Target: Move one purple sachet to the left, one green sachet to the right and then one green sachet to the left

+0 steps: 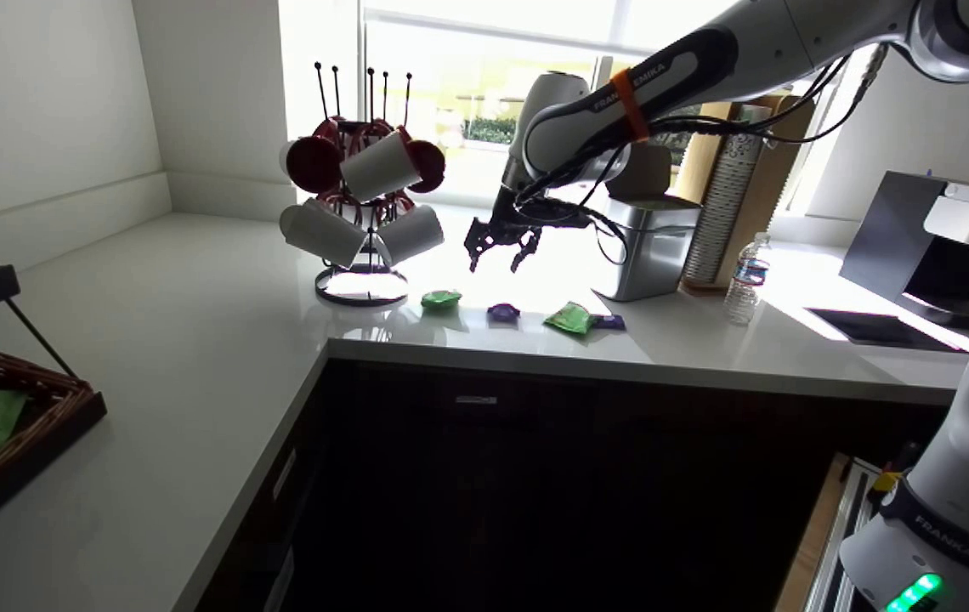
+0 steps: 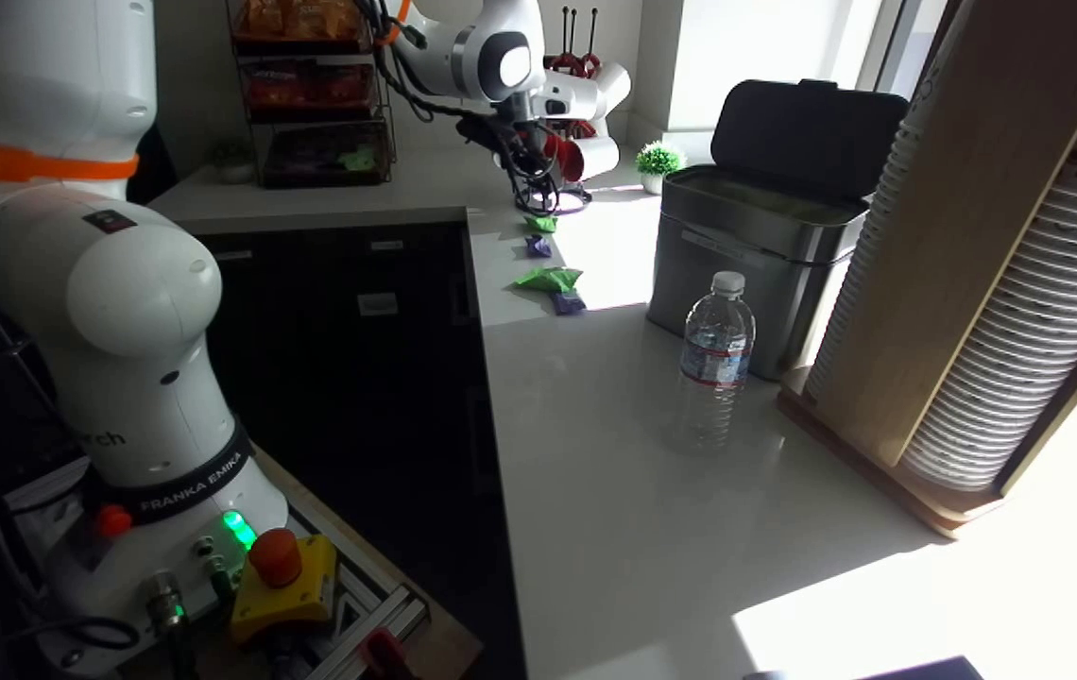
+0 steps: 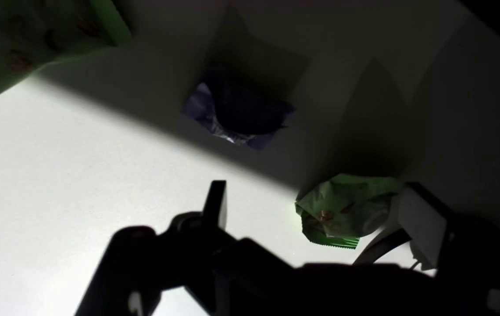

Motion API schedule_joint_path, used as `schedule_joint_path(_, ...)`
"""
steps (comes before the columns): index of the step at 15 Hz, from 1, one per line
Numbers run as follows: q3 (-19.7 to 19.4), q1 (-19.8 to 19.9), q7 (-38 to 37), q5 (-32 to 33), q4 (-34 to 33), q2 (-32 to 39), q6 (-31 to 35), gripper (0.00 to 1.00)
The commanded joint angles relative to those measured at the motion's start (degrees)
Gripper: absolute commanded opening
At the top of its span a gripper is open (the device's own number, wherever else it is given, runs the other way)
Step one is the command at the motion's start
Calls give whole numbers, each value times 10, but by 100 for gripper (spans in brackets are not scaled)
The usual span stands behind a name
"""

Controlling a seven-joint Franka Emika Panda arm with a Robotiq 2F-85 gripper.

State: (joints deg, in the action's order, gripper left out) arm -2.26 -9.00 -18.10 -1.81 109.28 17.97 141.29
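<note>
Black gripper (image 3: 320, 207), jaws spread, crinkled green sachet (image 1: 440, 299) beside the mug rack (image 1: 360, 300), 2 wrinkled purple sachets (image 1: 503, 313) farther off

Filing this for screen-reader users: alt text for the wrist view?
Black gripper, jaws open, above a white countertop, with a green sachet appearing between the jaws. Higher up, a purple sachet lies in shadow; a second green sachet is cut off at upper left.

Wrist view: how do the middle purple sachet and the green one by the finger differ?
Colour: the purple sachet is dark; the green sachet is brighter, with reddish marks.
Light: the purple sachet lies in shadow; the green sachet reaches onto lit counter.
Position: the purple sachet appears clear of the gripper finger, the green sachet right beside it.
Shared: both look crumpled; neither is held.
</note>
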Motion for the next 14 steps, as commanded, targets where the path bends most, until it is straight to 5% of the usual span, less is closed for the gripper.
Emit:
schedule_joint_path(1, -2, 11, -34, 10, 46, -38, -13, 100)
schedule_joint_path(14, -16, 52, -83, 6, 121, -93, -13, 100)
